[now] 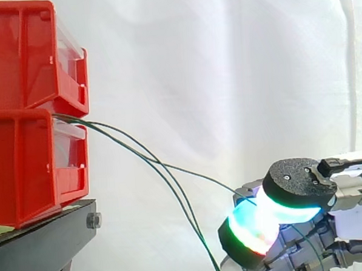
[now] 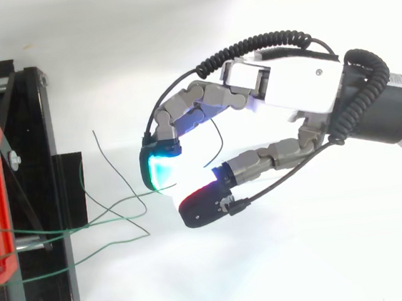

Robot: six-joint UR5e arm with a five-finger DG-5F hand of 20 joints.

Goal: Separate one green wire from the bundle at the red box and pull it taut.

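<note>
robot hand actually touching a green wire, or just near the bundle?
Touching. Side view: one green wire from the red box runs into the pinch between the robot hand's glowing pads and exits below them. Top view agrees.

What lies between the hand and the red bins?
Side view: only green wires from the red bins span that gap, one pinched by the hand.
</note>
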